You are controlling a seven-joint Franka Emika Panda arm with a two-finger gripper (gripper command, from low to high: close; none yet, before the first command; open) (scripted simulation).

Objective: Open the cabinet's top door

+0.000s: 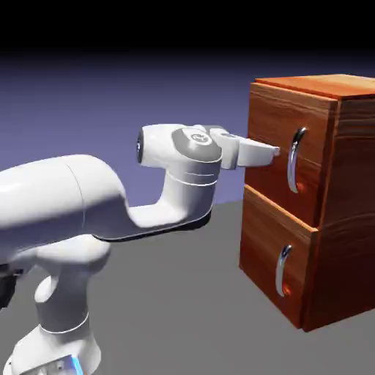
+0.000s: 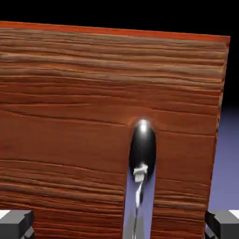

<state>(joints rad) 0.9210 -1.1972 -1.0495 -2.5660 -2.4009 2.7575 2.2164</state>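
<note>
The cabinet [image 1: 344, 212] is a boxy reddish-brown wood-grain block at the exterior view's right. Its top door [image 1: 275, 121] carries a vertical curved silver handle [image 1: 294, 159]. My gripper [image 1: 274, 151] points level at that door, its tips just short of the handle's upper part and not touching it. In the hand view the top door [image 2: 70, 107] fills the picture. The handle [image 2: 142, 147] shows end-on, a little right of middle. My gripper [image 2: 119, 226] is open, with one grey fingertip [image 2: 15, 224] at each bottom corner, wide on either side of the handle.
The lower panel [image 1: 264, 242] with its own silver handle [image 1: 282, 269] sits under the top door. The cabinet stands on the grey table [image 1: 183, 307]. My white arm [image 1: 88, 198] reaches in from the lower left.
</note>
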